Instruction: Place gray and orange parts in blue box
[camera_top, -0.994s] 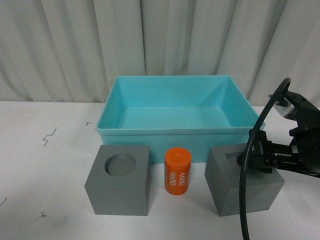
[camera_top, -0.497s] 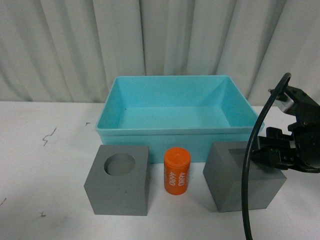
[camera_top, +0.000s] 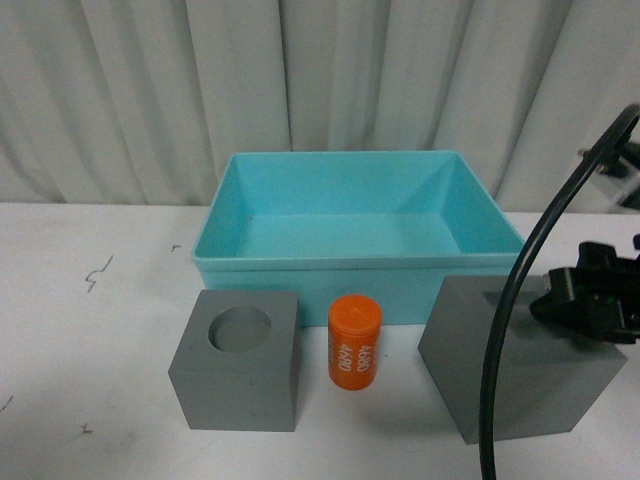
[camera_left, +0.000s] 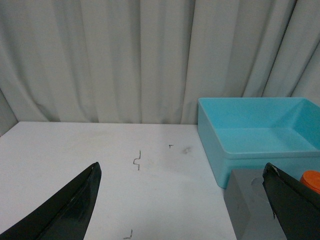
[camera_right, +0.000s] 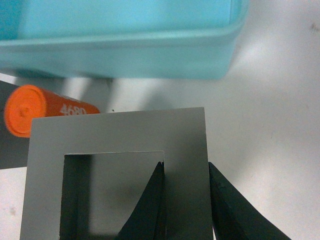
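Matt gray cube (camera_top: 545, 388), smooth plastic blue box (camera_top: 270, 287).

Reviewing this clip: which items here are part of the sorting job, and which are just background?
Part of the job:
gray cube with round hole
gray cube with square hole, pinched by the right gripper
orange cylinder
blue box

Just there:
white table
pen marks
gray curtain
black cable
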